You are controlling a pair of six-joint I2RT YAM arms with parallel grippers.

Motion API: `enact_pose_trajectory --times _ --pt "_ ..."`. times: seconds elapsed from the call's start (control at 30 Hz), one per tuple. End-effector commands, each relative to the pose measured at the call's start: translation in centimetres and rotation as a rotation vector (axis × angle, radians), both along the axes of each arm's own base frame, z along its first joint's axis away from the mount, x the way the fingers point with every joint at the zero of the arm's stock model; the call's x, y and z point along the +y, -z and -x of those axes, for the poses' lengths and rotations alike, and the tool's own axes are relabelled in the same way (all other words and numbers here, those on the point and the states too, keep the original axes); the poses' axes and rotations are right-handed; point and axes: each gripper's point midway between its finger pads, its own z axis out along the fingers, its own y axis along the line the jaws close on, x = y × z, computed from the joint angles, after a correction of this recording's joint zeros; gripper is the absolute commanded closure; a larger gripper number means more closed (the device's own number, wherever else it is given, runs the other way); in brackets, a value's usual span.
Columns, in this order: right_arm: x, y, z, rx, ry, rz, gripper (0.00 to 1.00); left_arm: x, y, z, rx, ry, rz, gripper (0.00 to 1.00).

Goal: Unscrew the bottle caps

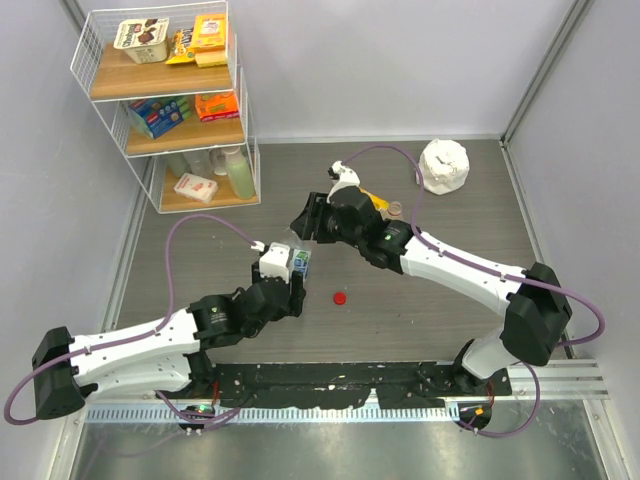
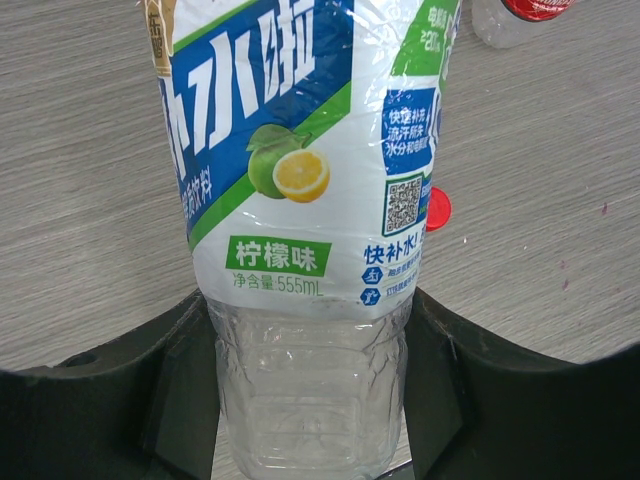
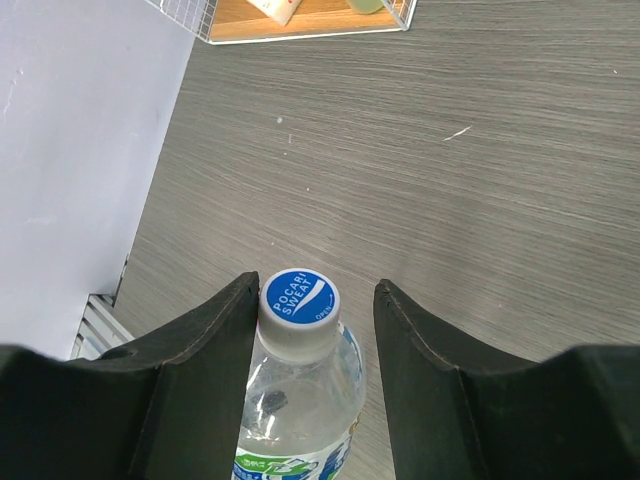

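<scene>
A clear bottle with a blue-white label (image 2: 300, 150) is held up off the table, and my left gripper (image 2: 310, 300) is shut on its lower body. Its white cap with a blue top (image 3: 299, 300) sits screwed on the neck. My right gripper (image 3: 315, 283) is open round this cap: the left finger (image 3: 215, 340) touches it and the right finger (image 3: 420, 350) stands a small gap away. In the top view both grippers meet at the bottle (image 1: 300, 262) over the table's middle. A loose red cap (image 1: 340, 297) lies on the table just right of the bottle, also visible as the red cap (image 2: 437, 208).
A red-labelled clear bottle (image 2: 505, 18) lies beyond. A yellow-orange bottle (image 1: 375, 202) shows partly behind the right arm. A crumpled white object (image 1: 444, 165) sits at the back right. A wire shelf (image 1: 165, 100) with boxes and bottles stands at the back left against the wall.
</scene>
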Motion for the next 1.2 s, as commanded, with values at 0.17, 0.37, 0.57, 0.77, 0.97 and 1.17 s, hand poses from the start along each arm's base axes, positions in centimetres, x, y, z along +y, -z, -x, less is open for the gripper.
enact_pose_trajectory --times 0.17,0.37,0.57,0.77,0.97,1.17 --pt "1.1 -2.2 -0.1 -0.036 -0.012 -0.083 0.46 -0.5 -0.9 -0.5 -0.029 -0.022 0.021 0.96" --pt "1.3 -1.8 0.0 -0.031 -0.029 -0.076 0.69 -0.3 -1.1 -0.6 -0.033 -0.029 0.017 0.95" --pt "1.6 -1.5 0.4 -0.019 -0.062 -0.070 0.62 0.0 -1.6 -0.7 -0.044 -0.039 0.025 0.95" --pt "2.1 -1.0 0.4 -0.007 -0.083 -0.072 0.51 0.1 -1.8 -0.6 -0.045 -0.039 0.028 0.95" --pt "2.1 -1.3 0.3 -0.012 -0.081 -0.084 0.48 0.2 -1.7 -0.6 -0.040 -0.043 0.026 0.95" --pt "1.8 -1.7 0.1 -0.022 -0.066 -0.099 0.48 0.0 -1.6 -0.5 -0.035 -0.035 0.027 0.95"
